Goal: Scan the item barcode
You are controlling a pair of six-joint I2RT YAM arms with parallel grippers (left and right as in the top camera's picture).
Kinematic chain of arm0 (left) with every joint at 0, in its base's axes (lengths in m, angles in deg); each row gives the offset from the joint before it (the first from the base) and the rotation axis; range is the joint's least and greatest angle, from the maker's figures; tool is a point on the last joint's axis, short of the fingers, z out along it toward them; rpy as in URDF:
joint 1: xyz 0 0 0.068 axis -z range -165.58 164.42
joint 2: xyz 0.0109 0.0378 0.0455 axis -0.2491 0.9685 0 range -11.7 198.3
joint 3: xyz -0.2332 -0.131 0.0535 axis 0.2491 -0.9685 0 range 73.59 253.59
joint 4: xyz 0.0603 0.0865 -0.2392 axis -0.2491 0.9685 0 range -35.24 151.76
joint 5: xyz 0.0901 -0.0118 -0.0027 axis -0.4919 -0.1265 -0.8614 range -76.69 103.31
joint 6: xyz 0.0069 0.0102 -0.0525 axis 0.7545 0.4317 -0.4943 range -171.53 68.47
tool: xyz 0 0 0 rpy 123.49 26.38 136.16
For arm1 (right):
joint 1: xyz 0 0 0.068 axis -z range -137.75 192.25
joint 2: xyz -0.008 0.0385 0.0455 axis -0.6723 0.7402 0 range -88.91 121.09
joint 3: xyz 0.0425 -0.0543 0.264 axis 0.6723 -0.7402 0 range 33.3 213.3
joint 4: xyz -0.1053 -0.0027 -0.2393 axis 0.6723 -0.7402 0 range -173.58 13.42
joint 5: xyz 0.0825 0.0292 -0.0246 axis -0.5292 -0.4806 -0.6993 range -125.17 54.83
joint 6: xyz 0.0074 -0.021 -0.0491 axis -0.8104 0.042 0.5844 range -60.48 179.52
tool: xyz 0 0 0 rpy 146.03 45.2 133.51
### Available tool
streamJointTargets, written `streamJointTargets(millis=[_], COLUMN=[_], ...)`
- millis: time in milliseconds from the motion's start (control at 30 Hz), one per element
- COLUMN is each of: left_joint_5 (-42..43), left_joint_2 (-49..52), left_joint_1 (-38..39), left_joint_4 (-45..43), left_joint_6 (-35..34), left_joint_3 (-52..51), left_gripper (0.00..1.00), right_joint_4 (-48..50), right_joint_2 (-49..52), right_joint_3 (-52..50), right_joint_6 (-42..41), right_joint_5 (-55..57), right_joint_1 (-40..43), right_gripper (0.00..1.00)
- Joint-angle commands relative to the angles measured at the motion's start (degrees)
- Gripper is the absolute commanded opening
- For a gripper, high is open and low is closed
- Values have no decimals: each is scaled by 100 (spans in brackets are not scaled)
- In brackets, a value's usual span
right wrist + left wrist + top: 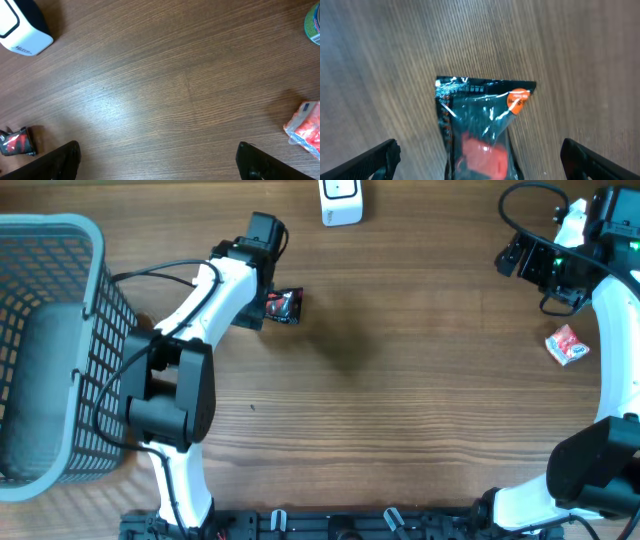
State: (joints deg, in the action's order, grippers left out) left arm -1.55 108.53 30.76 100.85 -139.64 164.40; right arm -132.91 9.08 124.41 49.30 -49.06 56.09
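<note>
Black glossy plastic packet [479, 125], with red contents showing through a clear window and a round orange sticker near its top seam, lies flat on the brown wooden table [400, 390], left of centre and toward the far edge. The left gripper [480, 162] hangs directly over it, fingers spread wide to either side and touching nothing; the packet is not lifted. A white box-shaped scanner [341, 202] stands at the far edge near the middle, apart from the packet. The right gripper [160, 162] hovers near the far right corner, fingers likewise wide and empty. A red-and-white crinkled packet [566, 345] lies close to the right edge, and a grey plastic mesh basket [60, 225] occupies the left edge. Stage, as judged: early, with the grasp not yet made. Left to do: close on the packet, carry it to the scanner, and present the barcode, whose position on the packet cannot be told here.
</note>
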Motion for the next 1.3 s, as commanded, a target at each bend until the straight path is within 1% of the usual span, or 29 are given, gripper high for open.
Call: streamJointTargets(millis=[0, 233, 333, 400, 433, 500, 533, 567, 767, 800, 833, 867, 933, 1033, 1267], left_joint_5=[387, 466, 520, 522, 522, 564, 619, 680, 791, 815, 898, 999, 1128, 1211, 1287], left_joint_2=[361, 566, 638, 664, 695, 734, 754, 778, 826, 826, 826, 826, 826, 828, 828], left_joint_1=[4, 55, 55, 55, 55, 55, 55, 55, 59, 59, 59, 59, 59, 59, 52], left_joint_4=[-74, -203, -267, -291, -304, -291, -289, -289, -76, -44, 13, 72, 109, 155, 302], left_joint_6=[243, 245, 245, 245, 247, 271, 345, 398, 398, 398, 400, 437, 673, 844, 844], left_joint_3=[-59, -59, -59, -59, -59, -59, -59, -59, -59, -59, -59, -59, -59, -59, -59], left_gripper=[100, 99, 93, 92, 87, 67, 61, 60, 60, 65, 73, 77, 78, 72, 50], right_joint_4=[-2, 2, -4, -4, -7, -11, -11, -11, -31, -28, -28, -33, -33, -44, -120], right_joint_2=[4, 4, 4, 4, 4, 4, 4, 4, 4, 4, 4, 4, 4, 4, 4], right_joint_3=[4, 4, 4, 4, 4, 4, 4, 4, 4, 4, 4, 4, 4, 4, 4], right_joint_6=[-42, -44, -44, -44, -44, -46, -46, -44, -44, -46, -46, -46, -46, -48, -48], right_joint_5=[48, 48, 46, 48, 46, 46, 46, 46, 46, 46, 46, 46, 46, 44, 24], right_joint_1=[-9, -9, -9, -9, -9, -9, -9, -9, -9, -9, -9, -9, -9, -9, -13], right_gripper=[100, 100, 100, 100, 100, 100, 100, 100, 100, 100, 100, 100, 100, 100, 100])
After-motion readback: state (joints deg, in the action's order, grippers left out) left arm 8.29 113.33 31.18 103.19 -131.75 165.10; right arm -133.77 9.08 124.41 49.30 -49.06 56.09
